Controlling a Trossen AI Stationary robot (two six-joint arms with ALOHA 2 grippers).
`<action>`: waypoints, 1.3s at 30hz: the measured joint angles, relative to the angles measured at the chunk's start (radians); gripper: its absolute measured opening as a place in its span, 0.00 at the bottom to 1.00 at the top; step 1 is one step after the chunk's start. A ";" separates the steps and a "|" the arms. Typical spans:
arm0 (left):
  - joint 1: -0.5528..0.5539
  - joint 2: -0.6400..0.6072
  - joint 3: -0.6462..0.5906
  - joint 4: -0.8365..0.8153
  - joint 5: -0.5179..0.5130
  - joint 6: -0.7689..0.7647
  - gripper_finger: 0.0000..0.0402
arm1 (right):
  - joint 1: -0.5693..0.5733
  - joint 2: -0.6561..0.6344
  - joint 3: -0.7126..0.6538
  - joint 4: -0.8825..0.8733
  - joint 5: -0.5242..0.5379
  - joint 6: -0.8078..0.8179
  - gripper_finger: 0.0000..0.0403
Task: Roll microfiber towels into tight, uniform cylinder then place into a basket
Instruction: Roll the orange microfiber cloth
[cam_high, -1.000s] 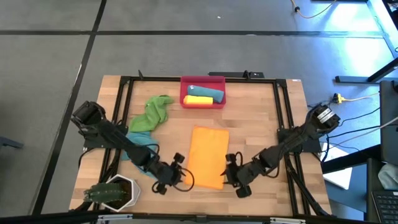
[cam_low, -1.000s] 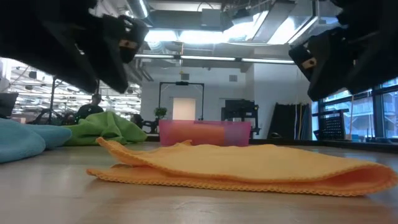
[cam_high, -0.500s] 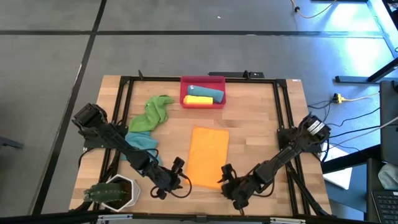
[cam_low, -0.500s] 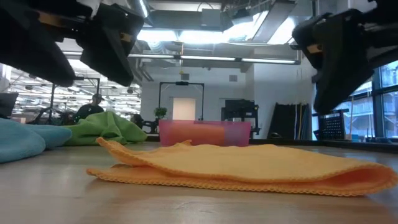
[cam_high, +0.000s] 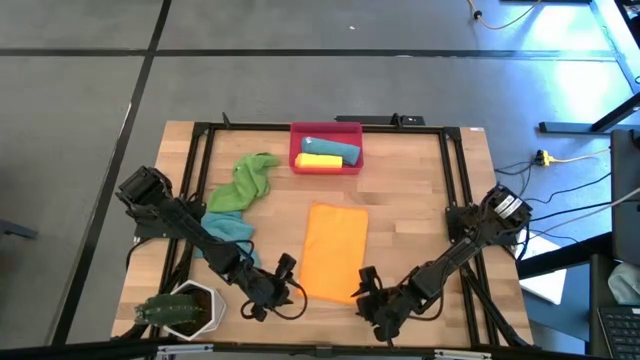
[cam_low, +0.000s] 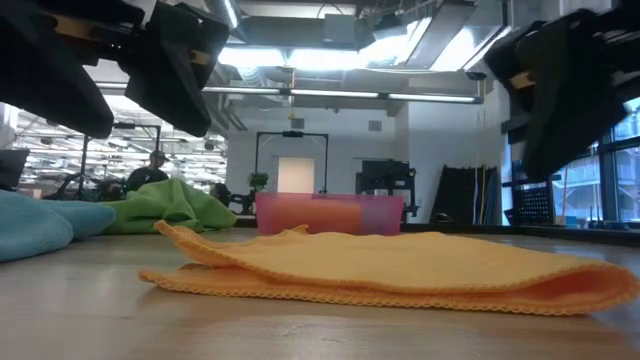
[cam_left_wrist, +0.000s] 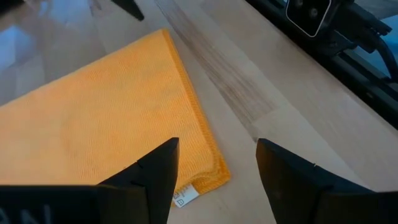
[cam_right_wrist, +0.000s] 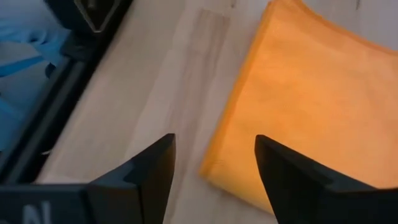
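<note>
An orange microfiber towel (cam_high: 335, 250), folded double, lies flat on the table's near middle. My left gripper (cam_high: 286, 274) hangs open just above its near left corner (cam_left_wrist: 211, 177). My right gripper (cam_high: 364, 284) hangs open above its near right corner (cam_right_wrist: 211, 167). Neither gripper touches the cloth. The red-pink basket (cam_high: 352, 132) stands at the far middle and holds a teal roll (cam_high: 327, 147) and a yellow roll (cam_high: 318, 160). A green towel (cam_high: 250, 178) and a teal towel (cam_high: 226, 226) lie crumpled at the left.
A white hexagonal pot with a green plant (cam_high: 184, 309) stands at the near left corner. Black frame rails (cam_high: 455, 190) run along the table's sides and far edge. Bare wood lies to the right of the orange towel.
My right gripper has moved from beside the orange towel's right edge toward the table's near edge and now stands at the near right corner. The towel has stayed flat where it was.
</note>
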 joint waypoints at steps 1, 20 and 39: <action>0.000 0.000 0.000 0.000 0.000 -0.002 0.51 | 0.005 0.000 0.000 0.000 0.000 0.003 0.55; -0.020 0.078 0.001 0.013 -0.083 0.052 0.52 | 0.062 0.131 0.000 0.047 0.184 -0.065 0.55; -0.015 0.077 0.001 0.022 -0.152 0.055 0.52 | 0.056 0.134 0.003 -0.030 0.207 -0.242 0.52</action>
